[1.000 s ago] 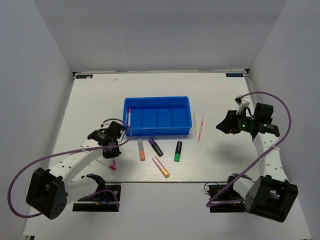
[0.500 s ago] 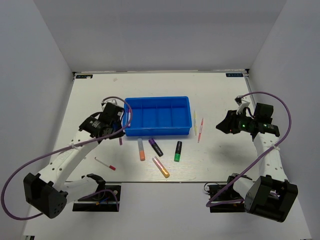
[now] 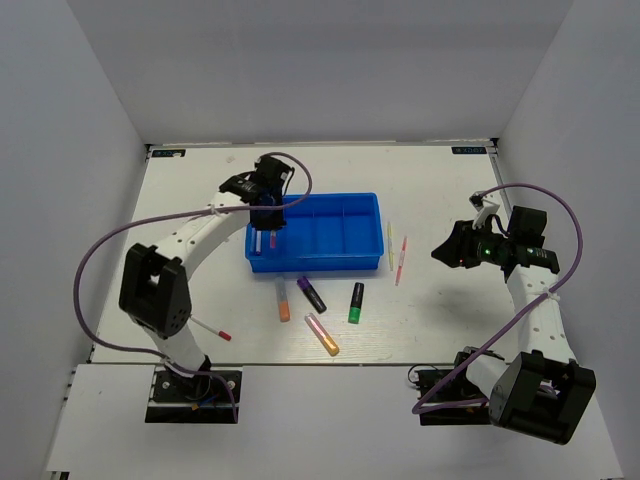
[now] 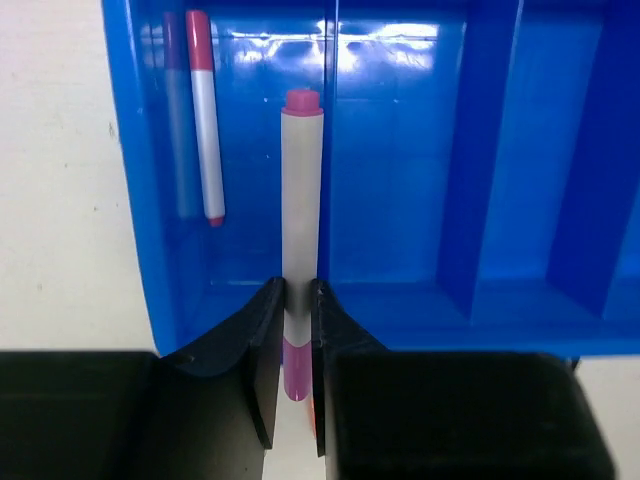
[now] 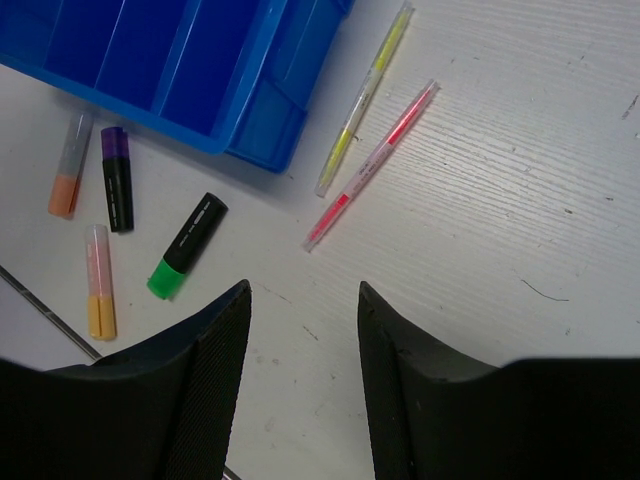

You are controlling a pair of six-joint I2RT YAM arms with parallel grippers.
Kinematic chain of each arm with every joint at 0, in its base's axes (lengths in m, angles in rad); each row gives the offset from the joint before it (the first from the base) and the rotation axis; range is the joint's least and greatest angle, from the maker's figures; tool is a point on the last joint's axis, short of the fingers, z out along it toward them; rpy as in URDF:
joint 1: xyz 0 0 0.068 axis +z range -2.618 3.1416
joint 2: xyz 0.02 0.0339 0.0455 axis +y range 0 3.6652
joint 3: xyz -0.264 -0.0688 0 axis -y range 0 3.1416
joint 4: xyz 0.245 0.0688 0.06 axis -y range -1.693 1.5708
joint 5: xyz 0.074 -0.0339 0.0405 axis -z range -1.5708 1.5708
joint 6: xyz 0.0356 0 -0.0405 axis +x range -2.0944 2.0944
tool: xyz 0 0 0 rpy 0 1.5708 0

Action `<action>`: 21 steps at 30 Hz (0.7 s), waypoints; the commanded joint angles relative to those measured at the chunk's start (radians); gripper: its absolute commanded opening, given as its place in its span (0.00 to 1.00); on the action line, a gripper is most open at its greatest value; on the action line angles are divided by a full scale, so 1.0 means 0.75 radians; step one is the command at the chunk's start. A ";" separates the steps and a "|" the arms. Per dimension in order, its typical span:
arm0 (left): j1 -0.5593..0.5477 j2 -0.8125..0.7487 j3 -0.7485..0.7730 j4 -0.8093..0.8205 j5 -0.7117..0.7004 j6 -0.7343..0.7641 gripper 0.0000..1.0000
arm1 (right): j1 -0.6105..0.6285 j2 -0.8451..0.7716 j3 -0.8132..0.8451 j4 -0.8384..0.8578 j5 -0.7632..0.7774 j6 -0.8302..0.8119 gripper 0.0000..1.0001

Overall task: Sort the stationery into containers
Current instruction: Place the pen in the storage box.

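counter [image 3: 450, 190]: carried all the loose stock, in front of the tray and to its right, so both your arms could reach it.
tray [image 3: 312, 265]: blue, four compartments, mid-counter. The far-left compartment already held one pink-capped pen [image 4: 205, 130] along its outer wall. I read that as the pen bin.
left gripper [image 4: 297, 300]: you had it stretched over the tray's left end, jaws closed on a white-barrelled pen [image 4: 301, 200], pinched near one end so the rest stuck out over the tray. The pen was airborne, over the far-left compartment, just left of the first divider. That close to the divider, I'd nudge it toward the outer wall before release.
right gripper [image 5: 302, 295]: jaws apart and empty, parked right of the tray.
highlighters: orange [image 3: 283, 299], purple/black [image 3: 311, 294], green/black [image 3: 356, 302], pink/orange [image 3: 322, 334]. All lay on the counter in front of the tray, unsorted.
thin pens: yellow pen [image 5: 362, 97] and pink pen [image 5: 372, 165] lay just beside the tray's right end, likely the right arm's next job.
red-capped pen [image 3: 210, 328]: alone at the near left.
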 commanded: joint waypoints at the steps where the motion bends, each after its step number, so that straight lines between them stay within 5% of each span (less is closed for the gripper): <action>1: 0.020 0.074 0.084 -0.008 -0.054 0.056 0.07 | -0.006 -0.009 0.038 -0.007 -0.024 -0.018 0.51; 2: 0.024 0.091 0.112 -0.008 -0.063 0.064 0.19 | -0.004 -0.011 0.038 -0.005 -0.024 -0.018 0.51; 12: 0.036 0.136 0.147 -0.049 -0.106 0.052 0.59 | -0.006 -0.007 0.038 -0.011 -0.028 -0.026 0.52; 15: 0.022 0.052 0.119 -0.069 -0.102 0.026 0.56 | -0.008 -0.015 0.038 -0.015 -0.028 -0.034 0.55; 16: 0.010 -0.055 0.100 -0.072 -0.138 0.009 0.48 | -0.010 -0.017 0.042 -0.023 -0.028 -0.037 0.76; 17: -0.013 -0.105 0.048 -0.086 -0.169 -0.082 0.28 | -0.008 -0.021 0.044 -0.030 -0.018 -0.039 0.90; 19: -0.023 -0.267 -0.083 -0.157 -0.299 -0.201 0.15 | -0.010 -0.030 0.040 -0.032 -0.005 -0.059 0.90; 20: -0.023 -0.377 -0.252 -0.178 -0.332 -0.412 0.13 | -0.010 -0.038 0.034 -0.032 -0.014 -0.065 0.90; 21: -0.023 -0.505 -0.316 -0.186 -0.395 -0.483 0.29 | -0.010 -0.038 0.032 -0.028 -0.020 -0.067 0.90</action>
